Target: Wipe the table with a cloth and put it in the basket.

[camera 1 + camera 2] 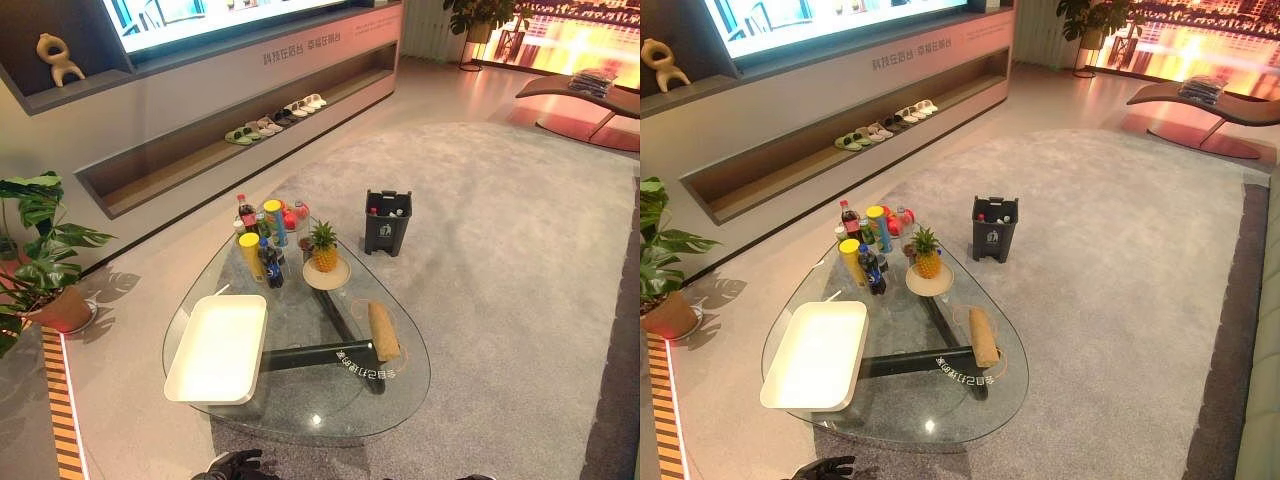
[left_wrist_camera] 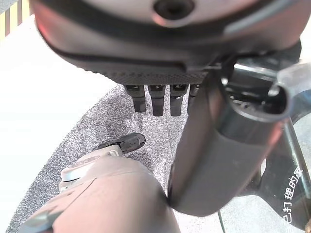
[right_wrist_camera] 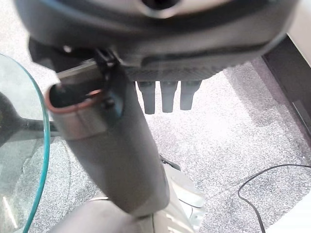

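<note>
Left eye view gives me the rounded glass tabletop [image 1: 400, 385] with the rolled tan cloth [image 1: 384, 331] lying on its right side, well apart from both my hands. A white rectangular tray [image 1: 216, 349] sits on the left part, and a pineapple on a round plate [image 1: 324, 250] stands beside a cluster of bottles and cans [image 1: 262, 238] at the far end. A dark bin [image 1: 387, 221] stands on the grey carpet beyond. My left hand [image 2: 160, 99] and right hand [image 3: 167, 97] hang just above table height by the near edge, fingers straight and holding nothing.
</note>
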Controlling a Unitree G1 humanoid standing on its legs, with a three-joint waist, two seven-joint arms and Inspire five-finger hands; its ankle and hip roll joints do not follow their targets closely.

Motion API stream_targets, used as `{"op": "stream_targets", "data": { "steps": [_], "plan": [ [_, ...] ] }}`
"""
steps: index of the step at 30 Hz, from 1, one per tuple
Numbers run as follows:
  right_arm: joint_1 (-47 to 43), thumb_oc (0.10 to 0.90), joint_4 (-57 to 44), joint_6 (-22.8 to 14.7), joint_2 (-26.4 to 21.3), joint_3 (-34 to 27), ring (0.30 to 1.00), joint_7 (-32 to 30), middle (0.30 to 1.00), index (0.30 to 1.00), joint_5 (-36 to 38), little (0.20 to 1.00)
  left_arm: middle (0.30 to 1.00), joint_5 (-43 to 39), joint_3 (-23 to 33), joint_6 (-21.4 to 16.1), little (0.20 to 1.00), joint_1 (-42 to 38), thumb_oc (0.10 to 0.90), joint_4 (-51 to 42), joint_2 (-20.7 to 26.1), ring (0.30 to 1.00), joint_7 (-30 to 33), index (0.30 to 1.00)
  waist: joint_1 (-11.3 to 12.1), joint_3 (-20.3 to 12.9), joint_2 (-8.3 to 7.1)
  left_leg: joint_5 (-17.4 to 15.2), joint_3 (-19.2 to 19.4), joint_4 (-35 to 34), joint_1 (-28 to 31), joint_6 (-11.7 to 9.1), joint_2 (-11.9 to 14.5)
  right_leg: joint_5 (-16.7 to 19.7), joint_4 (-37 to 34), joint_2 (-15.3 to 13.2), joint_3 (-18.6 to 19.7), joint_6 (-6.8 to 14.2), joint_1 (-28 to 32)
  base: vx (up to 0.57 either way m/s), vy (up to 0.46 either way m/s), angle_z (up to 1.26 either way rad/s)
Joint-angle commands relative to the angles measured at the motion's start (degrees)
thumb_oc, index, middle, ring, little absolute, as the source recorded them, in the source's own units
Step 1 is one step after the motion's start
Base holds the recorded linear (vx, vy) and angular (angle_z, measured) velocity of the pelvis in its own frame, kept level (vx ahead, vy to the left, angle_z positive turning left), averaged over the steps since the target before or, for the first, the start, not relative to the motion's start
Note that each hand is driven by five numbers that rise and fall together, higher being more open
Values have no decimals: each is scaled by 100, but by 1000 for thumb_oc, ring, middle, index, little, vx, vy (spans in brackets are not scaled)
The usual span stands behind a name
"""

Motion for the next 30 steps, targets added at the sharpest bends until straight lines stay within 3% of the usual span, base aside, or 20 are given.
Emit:
{"op": "stream_targets", "data": {
  "steps": [1,30],
  "plan": [
    [-507,800,192,40,-129,186,900,54,900,900,38,900,900,197,-195,-56,900,-438,800,273,-14,900,8,900,40,51,-145,-393,-117,1,-9,-46,-183,-195,96,-83,-353,208,68,0,0,0],
    [-448,800,204,-44,-86,195,900,0,900,900,-12,900,900,168,-98,-161,900,-446,800,387,-66,900,76,900,8,35,-147,-427,-111,1,72,-31,-178,-286,176,-75,-324,179,118,1,0,0]
  ]
}}
